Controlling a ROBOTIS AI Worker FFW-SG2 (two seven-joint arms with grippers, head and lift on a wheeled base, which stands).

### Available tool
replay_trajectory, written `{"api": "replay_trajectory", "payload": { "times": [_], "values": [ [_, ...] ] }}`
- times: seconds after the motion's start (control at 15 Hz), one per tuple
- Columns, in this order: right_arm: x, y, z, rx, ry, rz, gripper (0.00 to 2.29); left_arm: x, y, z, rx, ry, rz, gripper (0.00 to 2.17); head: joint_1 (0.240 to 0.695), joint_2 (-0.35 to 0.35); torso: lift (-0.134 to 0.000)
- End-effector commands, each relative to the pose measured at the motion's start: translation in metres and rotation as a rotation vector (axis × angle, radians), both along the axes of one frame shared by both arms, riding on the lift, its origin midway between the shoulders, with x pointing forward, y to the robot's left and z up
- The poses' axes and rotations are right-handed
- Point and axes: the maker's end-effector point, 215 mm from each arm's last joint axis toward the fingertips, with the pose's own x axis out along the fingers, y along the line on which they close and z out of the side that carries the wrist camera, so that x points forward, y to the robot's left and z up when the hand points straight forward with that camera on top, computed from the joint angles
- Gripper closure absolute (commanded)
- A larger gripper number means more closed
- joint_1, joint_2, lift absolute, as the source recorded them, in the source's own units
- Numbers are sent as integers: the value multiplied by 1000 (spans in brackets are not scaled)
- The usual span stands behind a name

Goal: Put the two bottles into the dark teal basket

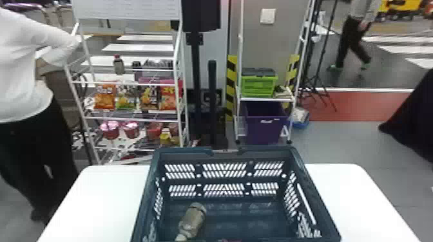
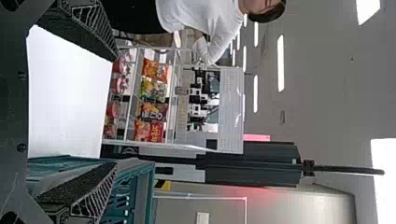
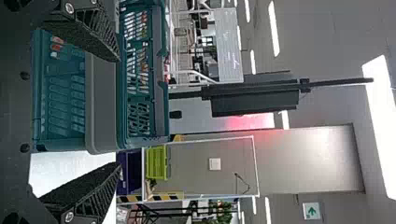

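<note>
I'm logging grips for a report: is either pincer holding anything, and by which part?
Nothing is held: the left pincer and the right pincer are both open, with nothing gripped between their fingers.

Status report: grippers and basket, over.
Left gripper open. Right gripper open. One bottle lying in the basket. Basket upright on table; something reddish at its near edge, unidentified.

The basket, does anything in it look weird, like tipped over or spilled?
One bottle lies on its side in the dark teal basket instead of standing, so it looks tumbled. I see no spill or damage. Something reddish peeks in at the near side; I can't tell what.
</note>
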Motion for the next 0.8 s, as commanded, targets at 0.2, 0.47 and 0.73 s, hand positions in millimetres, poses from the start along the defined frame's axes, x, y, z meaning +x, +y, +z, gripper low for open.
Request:
{"api": "replay_trajectory", "payload": {
  "times": [0.2,0.47,0.73],
  "values": [
    [0,2,2,-6,-3,6,97,-1,-6,-4,-3,8,-10,87,499,0,0],
    [1,3,4,-5,-8,7,97,-3,-6,-6,0,13,-11,87,499,0,0],
    [0,4,6,-7,-8,9,97,-4,-10,-10,-2,20,-17,87,499,0,0]
  ]
}}
